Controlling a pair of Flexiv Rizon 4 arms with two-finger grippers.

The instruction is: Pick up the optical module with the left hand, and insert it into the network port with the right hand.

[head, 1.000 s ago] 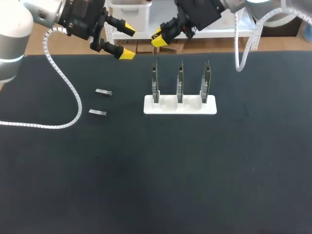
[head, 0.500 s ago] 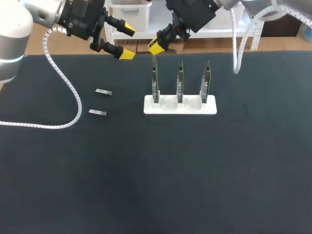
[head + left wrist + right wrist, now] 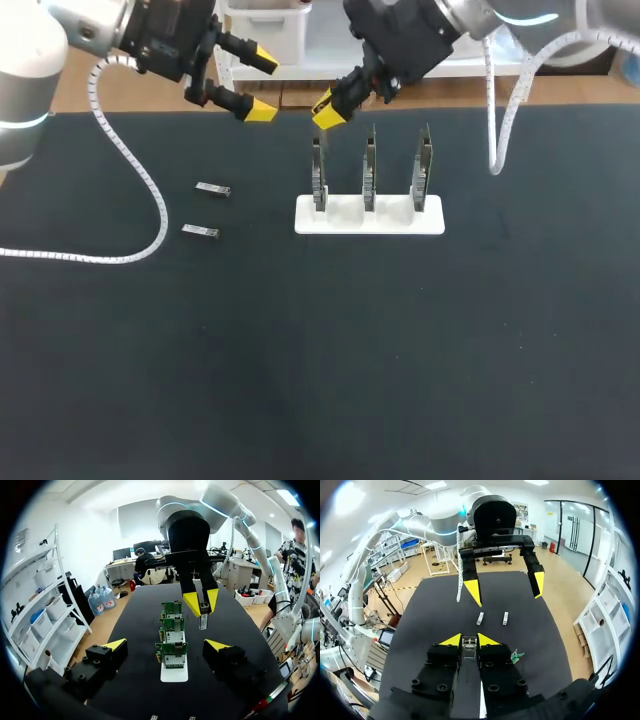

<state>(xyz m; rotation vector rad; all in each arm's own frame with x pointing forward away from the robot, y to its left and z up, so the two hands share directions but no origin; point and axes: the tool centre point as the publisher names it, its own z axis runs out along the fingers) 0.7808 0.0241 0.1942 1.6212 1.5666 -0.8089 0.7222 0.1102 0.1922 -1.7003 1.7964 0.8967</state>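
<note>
Right gripper [image 3: 330,108] clamped on optical module [image 3: 469,648], held in the air near three network cards [image 3: 369,170] in white stand [image 3: 345,216]. Left gripper [image 3: 258,85] wide open, empty. Two other modules [image 3: 213,189] lie on table [image 3: 400,350].

Table [image 3: 300,350] black; stand [image 3: 345,221] white; boards [image 3: 173,608] green; optical module [image 3: 469,647] silver; left hand [image 3: 262,86] black, yellow-tipped

The table [image 3: 400,380] has a matt black top, possibly a cloth or rubber mat, and the stand [image 3: 369,216] is smooth white plastic. The optical module [image 3: 469,652] in the right gripper [image 3: 469,640] is bare silvery metal with a dull sheen. The gripper's body is matt black, its tips yellow plastic, and the cable hose [image 3: 130,165] is ribbed white plastic.
</note>
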